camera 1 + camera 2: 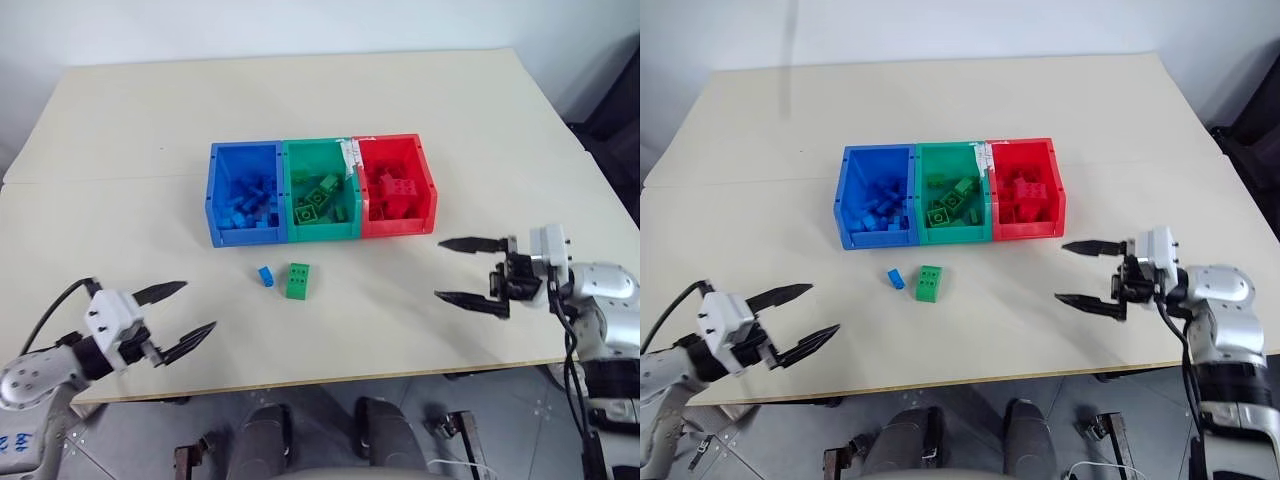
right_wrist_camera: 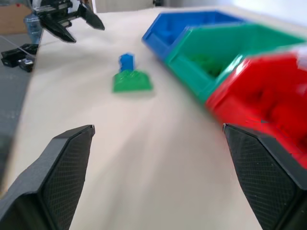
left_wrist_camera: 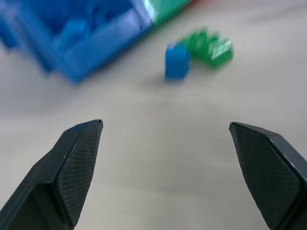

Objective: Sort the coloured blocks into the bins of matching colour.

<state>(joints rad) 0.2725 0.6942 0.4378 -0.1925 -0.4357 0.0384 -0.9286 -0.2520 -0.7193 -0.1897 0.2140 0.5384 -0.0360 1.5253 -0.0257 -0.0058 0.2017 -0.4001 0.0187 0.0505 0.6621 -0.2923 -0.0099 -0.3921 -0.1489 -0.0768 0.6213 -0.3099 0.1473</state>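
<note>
At the frame's centre, a small green studded plastic brick [image 1: 298, 281] and tinier blue brick [image 1: 265, 276] lie on the pale counter [image 1: 120, 220]; my left pincer [image 1: 182, 318] and right pincer [image 1: 462, 270] gape empty, so next I reach and pick one.

Cream worktop [image 1: 300, 90], matte, seam across its left half. White wall [image 1: 300, 25] behind far edge. Grey tiled floor [image 1: 480, 395] below near edge. Even light.
</note>
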